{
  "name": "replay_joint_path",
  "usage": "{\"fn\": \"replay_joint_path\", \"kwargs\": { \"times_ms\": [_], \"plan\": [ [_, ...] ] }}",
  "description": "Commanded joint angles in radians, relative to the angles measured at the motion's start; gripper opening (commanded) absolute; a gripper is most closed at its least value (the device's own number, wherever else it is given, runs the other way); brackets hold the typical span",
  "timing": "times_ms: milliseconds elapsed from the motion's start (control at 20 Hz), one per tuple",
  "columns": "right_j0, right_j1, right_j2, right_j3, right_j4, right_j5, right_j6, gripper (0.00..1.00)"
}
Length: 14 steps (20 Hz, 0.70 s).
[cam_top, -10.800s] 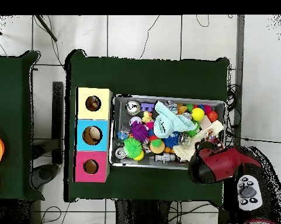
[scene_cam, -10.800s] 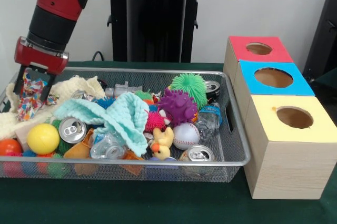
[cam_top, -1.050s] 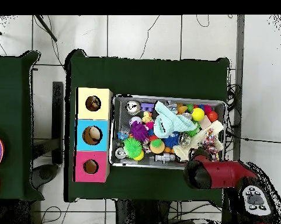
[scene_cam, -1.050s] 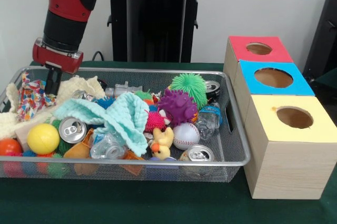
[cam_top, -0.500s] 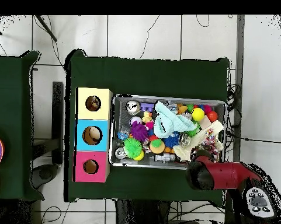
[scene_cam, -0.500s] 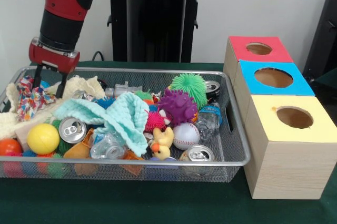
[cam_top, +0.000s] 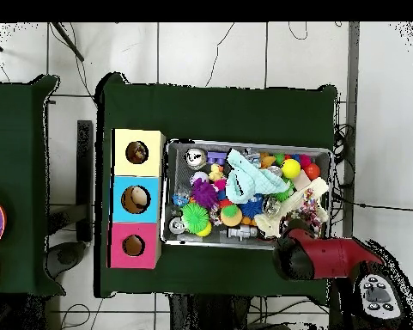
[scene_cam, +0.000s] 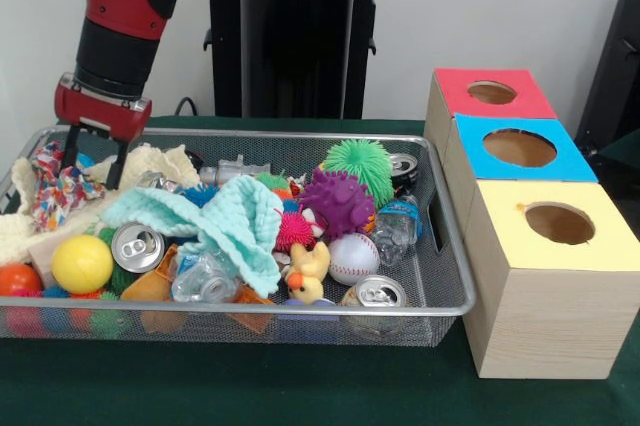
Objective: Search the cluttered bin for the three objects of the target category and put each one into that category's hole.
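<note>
The wire mesh bin (scene_cam: 450,246) is full of clutter. My gripper (scene_cam: 93,164) is open at the bin's far left corner, with its fingertips (scene_cam: 117,168) down on either side of a confetti-patterned cloth (scene_cam: 55,191). A cream-yellow knitted cloth (scene_cam: 155,160) lies just right of the gripper and runs under the confetti cloth. I see no second confetti cloth. The yellow-topped hole (scene_cam: 559,223) is in the nearest wooden box at the right. In the overhead view the arm (cam_top: 317,256) covers the gripper, beside the confetti cloth (cam_top: 310,206) in the bin.
A mint knitted cloth (scene_cam: 225,221) is draped mid-bin among silver cans (scene_cam: 137,245), spiky balls (scene_cam: 338,201), a yellow ball (scene_cam: 81,263), a baseball (scene_cam: 353,258) and a rubber duck (scene_cam: 308,271). The blue-topped (scene_cam: 519,147) and red-topped (scene_cam: 491,92) holes lie behind the yellow one.
Almost nothing has changed. The arm has shifted very slightly and the confetti cloth between the fingers looks a little more bunched.
</note>
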Motion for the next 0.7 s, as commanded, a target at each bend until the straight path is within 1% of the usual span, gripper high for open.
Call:
{"fn": "replay_joint_path", "kwargs": {
  "times_ms": [50,550,700],
  "plan": [
    [0.017,0.058,0.019,-0.11,-0.042,-0.103,0.043,1.0],
    [0.021,0.089,0.008,-0.148,-0.038,-0.127,0.038,1.0],
    [0.011,0.091,0.021,-0.156,-0.044,-0.122,0.031,1.0]
  ]
}}
